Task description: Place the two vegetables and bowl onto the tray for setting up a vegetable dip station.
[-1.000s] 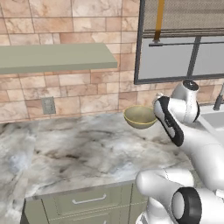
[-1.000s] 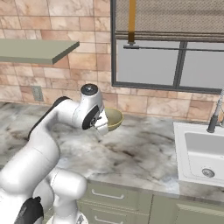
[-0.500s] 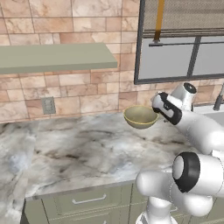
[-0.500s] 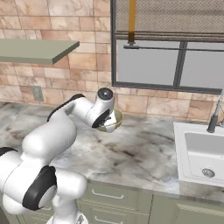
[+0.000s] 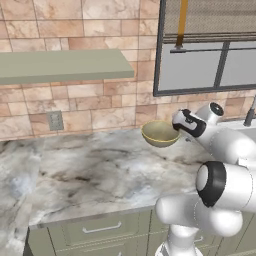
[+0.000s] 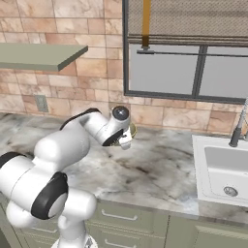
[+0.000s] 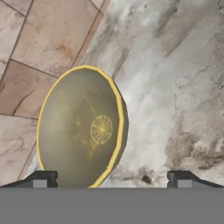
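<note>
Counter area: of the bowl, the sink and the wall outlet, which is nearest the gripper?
The bowl, right in front of the open gripper. The sink lies well off to the right, the outlet far left on the wall.

Grey marble counter across the middle, tan tile wall at top, green shelf upper left, window upper right, white sink at right, wall outlet left of centre

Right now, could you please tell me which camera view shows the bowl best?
The hand view: the bowl appears large there, with its whole inside, yellow rim and centre pattern, between the tool tips. The left base view shows it small, from the side, on the counter by the wall. In the right base view the arm hides most of it.
</note>
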